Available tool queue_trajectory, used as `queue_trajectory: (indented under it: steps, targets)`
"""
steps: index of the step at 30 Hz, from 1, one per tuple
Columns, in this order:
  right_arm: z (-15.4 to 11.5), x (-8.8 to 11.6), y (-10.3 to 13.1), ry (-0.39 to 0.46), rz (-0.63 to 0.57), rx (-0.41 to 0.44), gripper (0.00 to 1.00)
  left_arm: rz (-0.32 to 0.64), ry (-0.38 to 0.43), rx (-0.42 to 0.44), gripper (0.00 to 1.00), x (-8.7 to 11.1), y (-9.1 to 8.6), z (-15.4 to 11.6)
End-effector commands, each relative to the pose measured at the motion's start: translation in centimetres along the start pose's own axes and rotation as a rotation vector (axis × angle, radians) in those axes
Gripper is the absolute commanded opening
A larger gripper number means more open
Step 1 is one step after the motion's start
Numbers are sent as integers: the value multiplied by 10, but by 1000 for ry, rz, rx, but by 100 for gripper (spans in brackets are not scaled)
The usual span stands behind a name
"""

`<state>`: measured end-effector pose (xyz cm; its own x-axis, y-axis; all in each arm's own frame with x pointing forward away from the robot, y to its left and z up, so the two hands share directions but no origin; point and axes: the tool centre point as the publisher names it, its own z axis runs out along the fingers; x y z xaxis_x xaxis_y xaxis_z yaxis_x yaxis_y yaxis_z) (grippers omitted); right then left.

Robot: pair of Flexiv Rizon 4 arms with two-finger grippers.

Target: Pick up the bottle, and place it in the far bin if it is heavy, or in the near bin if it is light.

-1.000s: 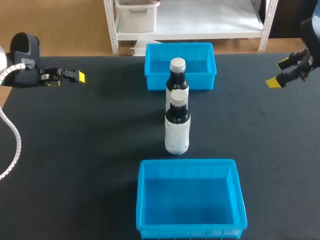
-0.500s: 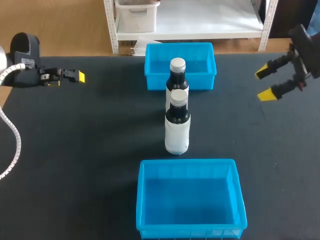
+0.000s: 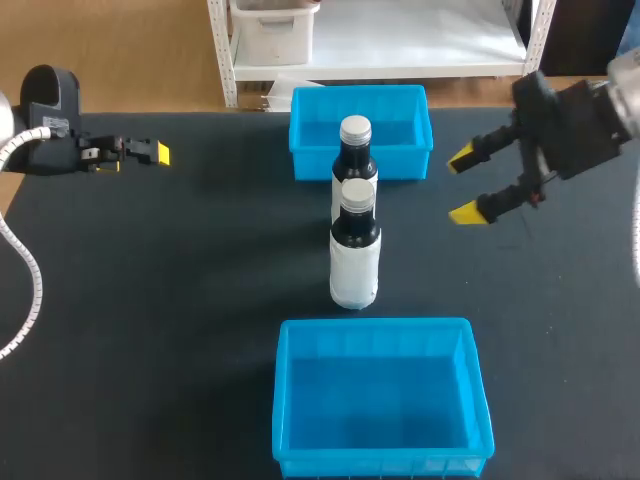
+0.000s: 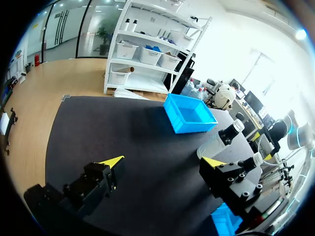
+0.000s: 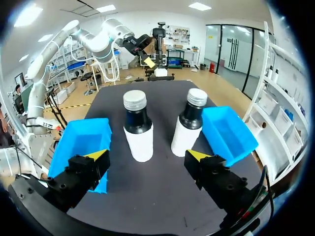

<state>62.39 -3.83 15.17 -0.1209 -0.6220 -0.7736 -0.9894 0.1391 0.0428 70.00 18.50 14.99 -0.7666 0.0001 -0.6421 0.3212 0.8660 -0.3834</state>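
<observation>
Centrally, two dark bottles, white labels, grey caps, upright.

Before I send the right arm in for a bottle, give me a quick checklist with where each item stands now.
1. Right gripper open, nothing between its fingers: ok.
2. Near bottle and far bottle upright on the table: ok.
3. Gap between the two bottles, seen from the right wrist: ok.
4. Near bin and far bin empty: ok.
5. Left gripper at the table's side, away from the bottles: ok.
6. Which bottle is heavy: cannot tell.
</observation>
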Motion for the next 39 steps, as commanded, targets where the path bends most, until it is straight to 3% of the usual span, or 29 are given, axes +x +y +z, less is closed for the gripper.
queue_trajectory:
  steps: [1,16,23,39]
  targets:
    - [24,-5,2,-5,-10,19,100,0,0,0,100,0,0,0]
    - [59,-20,8,-39,-47,-81,100,0,0,0,100,0,0,0]
    - [74,-35,20,-63,-53,-105,100,0,0,0,100,0,0,0]
    - [101,-46,26,-82,-28,-148,100,0,0,0,100,0,0,0]
